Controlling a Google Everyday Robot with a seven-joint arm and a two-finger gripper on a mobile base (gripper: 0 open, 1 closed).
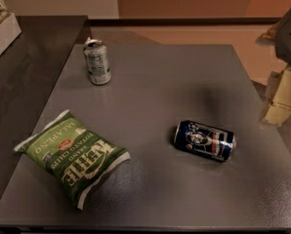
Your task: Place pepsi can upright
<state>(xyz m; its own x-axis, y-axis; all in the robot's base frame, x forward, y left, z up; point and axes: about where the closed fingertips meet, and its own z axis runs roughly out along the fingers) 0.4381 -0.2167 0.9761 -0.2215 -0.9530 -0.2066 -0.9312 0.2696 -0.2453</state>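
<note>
**A:** Where is the pepsi can point(204, 140)?

**B:** On the desk point(175, 77), right of the bag point(72, 156) and well apart from it. It lies on its side, with its length running roughly left to right.

**A:** And the gripper point(283, 95)?

**B:** Far right of the bag, past the desk's right edge and not touching the pepsi can. The frame cuts it off, but it is open.

**A:** So the reach comes first. How would you do it well?

**B:** I'd come in from above and square to the can's length, so the grip closes across the round body and not along it. A glancing touch would likely set it rolling, so I'd close evenly from both sides. Then lift it, turn it a quarter turn and lower it until the base sits flat. Only then let go, since a tilted release would probably tip it over.

**A:** Which end goes up?

**B:** That is hard to say. The end away from the bag looks paler and may be the silver top, but I cannot be sure.

**A:** Anything else unclear?

**B:** The silver can point(97, 61) stands upright beyond the bag, and its label is unreadable. A pale box point(0, 30) further beyond the bag, to the left, is cut off at the corner.
</note>
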